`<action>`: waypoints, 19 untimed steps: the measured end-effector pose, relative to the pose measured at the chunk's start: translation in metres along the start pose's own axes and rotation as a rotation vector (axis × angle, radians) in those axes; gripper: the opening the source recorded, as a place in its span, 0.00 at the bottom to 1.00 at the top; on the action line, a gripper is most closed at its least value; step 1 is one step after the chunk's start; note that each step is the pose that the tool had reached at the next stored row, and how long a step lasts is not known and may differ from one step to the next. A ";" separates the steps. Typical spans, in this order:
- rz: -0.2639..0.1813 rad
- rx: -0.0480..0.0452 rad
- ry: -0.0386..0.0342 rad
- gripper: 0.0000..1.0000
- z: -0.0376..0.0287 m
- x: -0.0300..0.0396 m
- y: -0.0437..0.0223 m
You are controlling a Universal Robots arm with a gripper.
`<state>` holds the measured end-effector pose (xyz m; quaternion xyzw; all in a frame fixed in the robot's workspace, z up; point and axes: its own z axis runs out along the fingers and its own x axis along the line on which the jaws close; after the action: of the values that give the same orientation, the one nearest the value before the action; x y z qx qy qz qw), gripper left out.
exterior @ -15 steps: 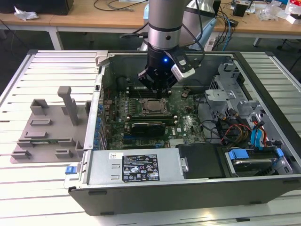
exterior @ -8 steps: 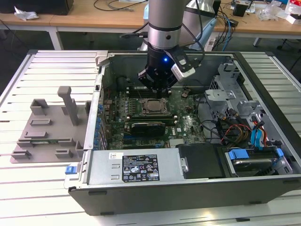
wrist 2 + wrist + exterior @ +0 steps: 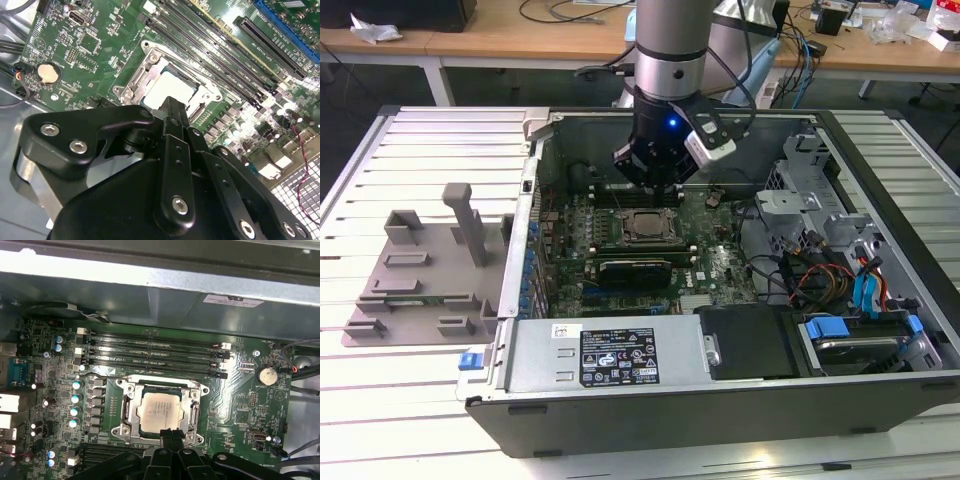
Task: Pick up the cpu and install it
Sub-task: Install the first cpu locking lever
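Sees the cpu (image 3: 159,411) lying flat inside the metal socket frame (image 3: 126,407) on the green motherboard (image 3: 240,405), just above centre of the exterior view, within the open computer case (image 3: 880,200). Finds the gripper (image 3: 171,434) clenched, fingertips together, grasping nothing, poised at the cpu's edge in both wrist views

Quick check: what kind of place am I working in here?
Probably an electronics lab or workshop: an open PC case lies on a slatted metal table, with cluttered desks behind.
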<state>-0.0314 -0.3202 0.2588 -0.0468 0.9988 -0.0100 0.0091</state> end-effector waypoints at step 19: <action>0.000 -0.0011 -0.0001 0.11 -0.0187 0.0075 0.0014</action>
<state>-0.0393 -0.3192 0.2773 -0.0468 0.9988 -0.0094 0.0091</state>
